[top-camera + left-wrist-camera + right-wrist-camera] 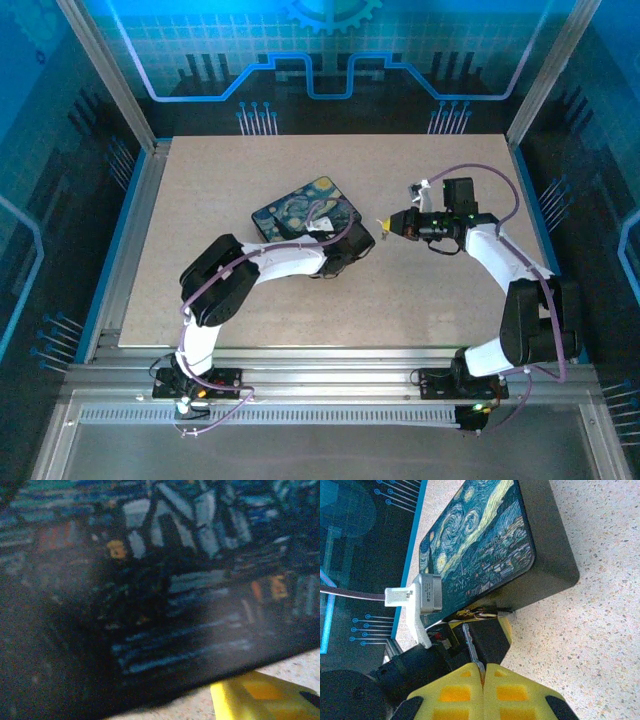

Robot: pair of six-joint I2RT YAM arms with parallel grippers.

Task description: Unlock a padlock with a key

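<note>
My right gripper (483, 672) is shut on the key (471, 642), a thin grey blade that sticks out from between the yellow pads toward the left gripper. The padlock (476, 613) shows as a small brass and silver piece tucked under the black box's near corner, right at the left gripper's black and yellow fingertip (490, 637). From above, my left gripper (356, 243) sits against the box's right corner and my right gripper (384, 222) points at it from the right. In the left wrist view one yellow finger (260, 700) rests on the table by the box wall (175, 630); how the jaws stand is hidden.
The black box with the swirling blue and yellow lid (305, 210) lies mid-table, slightly left. Speckled tabletop (430, 300) stretches in front of and to the right of it. A white and grey camera mount (422, 600) sticks out from the left wrist over the lid.
</note>
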